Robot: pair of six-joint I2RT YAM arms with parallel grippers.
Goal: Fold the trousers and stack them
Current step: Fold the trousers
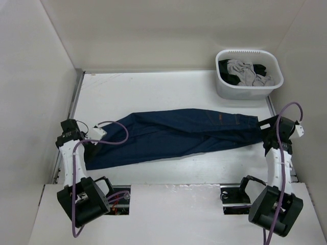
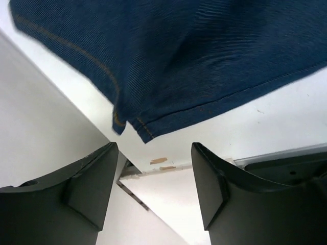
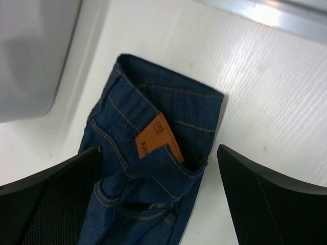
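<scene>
Dark navy denim is lying stretched across the white table (image 1: 153, 94) in the top view: the trousers (image 1: 179, 138) are running from the left gripper (image 1: 98, 131) to the right gripper (image 1: 263, 125), apparently doubled leg on leg. A white basket (image 1: 245, 93) of other clothes is sitting well apart at the far right corner. Both pairs of fingers are standing apart at the cloth's ends, grasping nothing.

In the left wrist view the hem (image 2: 148, 130) is resting on the table just beyond the spread fingers (image 2: 87, 184), not between them.

In the right wrist view the waistband (image 3: 168, 92) and its tan patch (image 3: 158, 139) are lying rumpled between the wide-open fingers (image 3: 51, 204), untouched.

The fold end over end is probably coming next. It should go best if the left fingers are pinching every layer at the hem, lifting clear of the table, and laying the hem square on the waistband while the right end is staying put.

The left arm is covering part of the hem end from above. Whether the legs are matching edge to edge is hard to tell, and the creases in the middle are blurring the outline.
</scene>
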